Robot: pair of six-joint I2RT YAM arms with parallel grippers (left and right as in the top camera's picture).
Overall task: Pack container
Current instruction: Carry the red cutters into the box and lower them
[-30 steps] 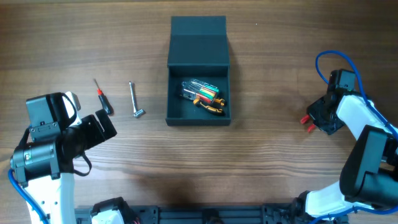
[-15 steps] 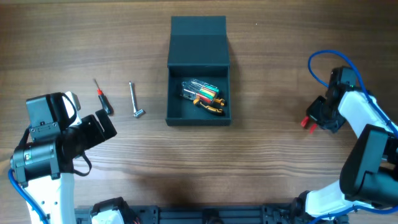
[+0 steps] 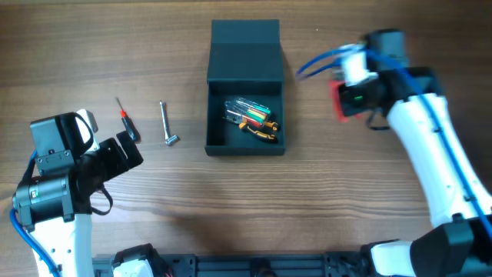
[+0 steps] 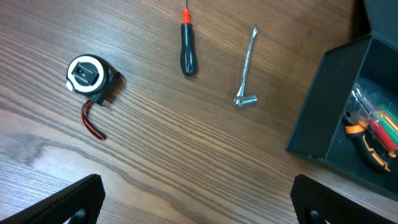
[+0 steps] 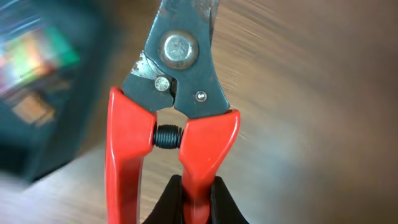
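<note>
Pinching red-handled pliers [image 5: 180, 93], the right hand [image 5: 193, 190] hangs near the container's [image 3: 244, 148] right side; left hand [image 4: 199, 199] spread wide.

Overhead looks straight down; wrist views sit close (both glimpse the container [image 3: 246, 54]).

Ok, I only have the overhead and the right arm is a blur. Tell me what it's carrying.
Observer: In the right wrist view, the right gripper is shut on one red handle of a pair of cutting pliers, with the head pointing away from the wrist.
Operator: Now check beside the left arm; it blocks most of that spot for me.
Observer: The left wrist view shows a tape measure with a white face and a red-and-black strap. It lies to the left of the screwdriver in that view, apart from it.
</note>
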